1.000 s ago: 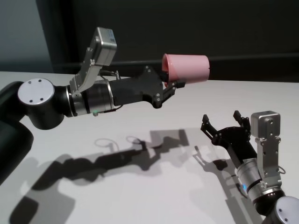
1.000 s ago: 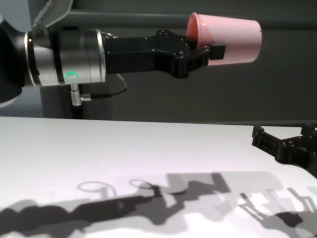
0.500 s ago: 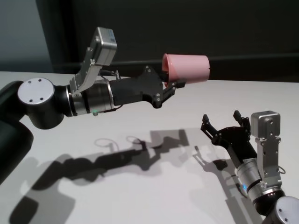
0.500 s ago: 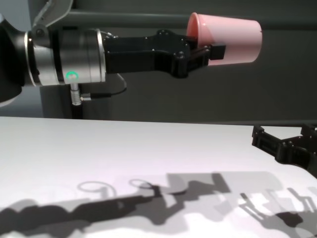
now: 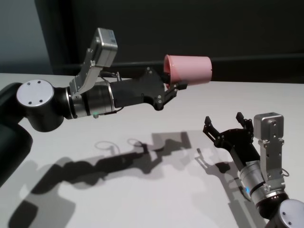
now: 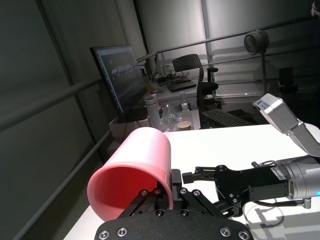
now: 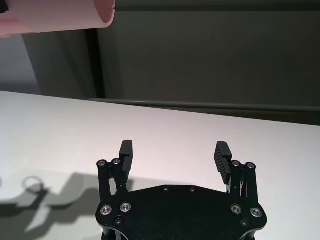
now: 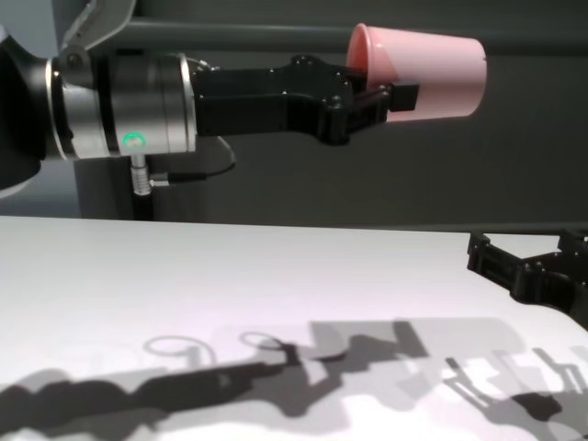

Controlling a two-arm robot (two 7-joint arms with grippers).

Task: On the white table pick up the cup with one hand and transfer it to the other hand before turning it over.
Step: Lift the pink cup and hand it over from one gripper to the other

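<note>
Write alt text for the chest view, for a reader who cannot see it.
The left gripper holds the pink cup sideways in the air by its rim, above the white table. The right gripper waits open, low at the right edge.

The left gripper [image 5: 176, 87] is raised, arm stretched sideways, fingers clamped; the right gripper [image 5: 227, 127] sits low, spread wide.

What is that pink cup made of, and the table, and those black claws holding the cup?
The cup looks like smooth plastic: thin wall, even pink, soft sheen. The white table seems a matte board or laminate, since it shows crisp shadows but no glare; which one I cannot tell. The left pincer gripping the cup's rim and the open right pincer look like black matte metal or hard plastic, with visible screws.
</note>
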